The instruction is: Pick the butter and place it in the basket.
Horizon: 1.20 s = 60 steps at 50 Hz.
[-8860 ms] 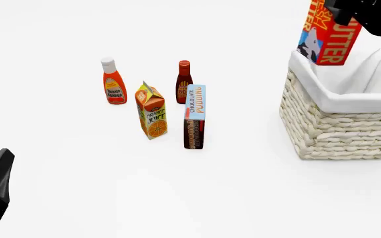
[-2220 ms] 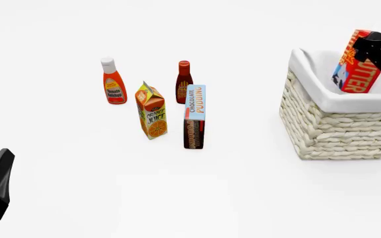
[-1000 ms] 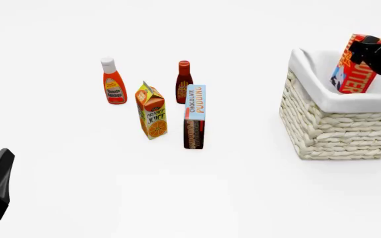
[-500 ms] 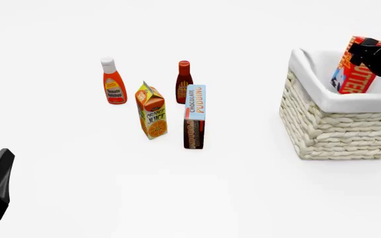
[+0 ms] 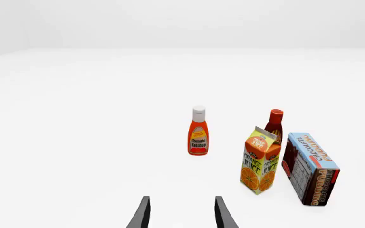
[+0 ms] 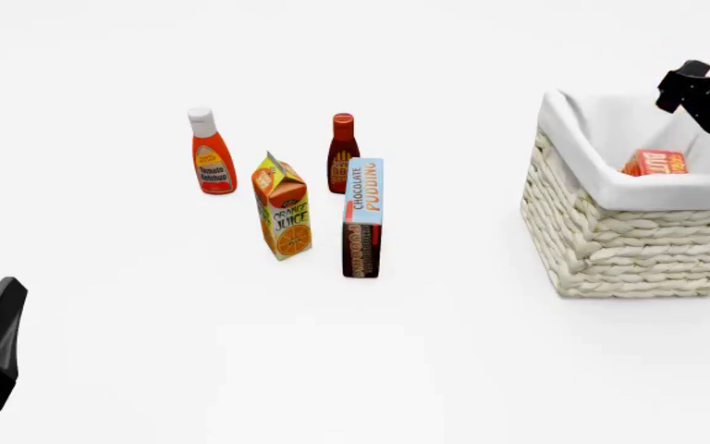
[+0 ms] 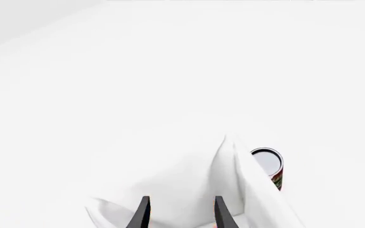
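The butter (image 6: 654, 164) lies inside the basket (image 6: 632, 236), low behind the cloth rim, so only its top part shows in the front view. The right gripper (image 6: 688, 88) hangs above and a little to the right of it, apart from it; in the right wrist view its fingers (image 7: 144, 213) stand parted with nothing between them. The left gripper (image 5: 180, 213) is also spread and empty, near the table's front left. The juice carton (image 6: 281, 218) and pudding box (image 6: 362, 218) stand well to the left of the basket.
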Available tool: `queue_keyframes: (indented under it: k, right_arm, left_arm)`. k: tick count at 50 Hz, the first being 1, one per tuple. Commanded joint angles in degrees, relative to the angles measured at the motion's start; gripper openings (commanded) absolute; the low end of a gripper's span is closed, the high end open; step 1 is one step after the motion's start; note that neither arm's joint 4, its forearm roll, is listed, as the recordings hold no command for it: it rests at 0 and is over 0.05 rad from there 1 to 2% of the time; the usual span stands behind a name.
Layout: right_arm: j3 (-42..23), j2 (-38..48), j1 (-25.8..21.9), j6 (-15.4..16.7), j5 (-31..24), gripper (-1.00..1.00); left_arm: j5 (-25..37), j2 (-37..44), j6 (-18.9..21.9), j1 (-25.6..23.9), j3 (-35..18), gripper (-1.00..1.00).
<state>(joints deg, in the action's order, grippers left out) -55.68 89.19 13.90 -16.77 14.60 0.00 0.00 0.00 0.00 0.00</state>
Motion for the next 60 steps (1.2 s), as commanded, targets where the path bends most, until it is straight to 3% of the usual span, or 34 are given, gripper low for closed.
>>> queue_keyframes:
  k: [1, 33, 60]
  right_arm:
    - [0.0, -0.2, 0.0, -0.3, 0.2, 1.0]
    - [0.1, -3.0, -1.7, 0.6, -1.8, 1.0]
    - [-0.2, -14.9, -4.7, 2.7, -10.6, 1.0]
  left_arm:
    - [0.0, 0.0, 0.0, 0.0, 0.0, 1.0]
    - [0.0, 0.0, 0.0, 0.0, 0.0, 1.0]
    - [0.0, 0.0, 0.0, 0.0, 0.0, 1.0]
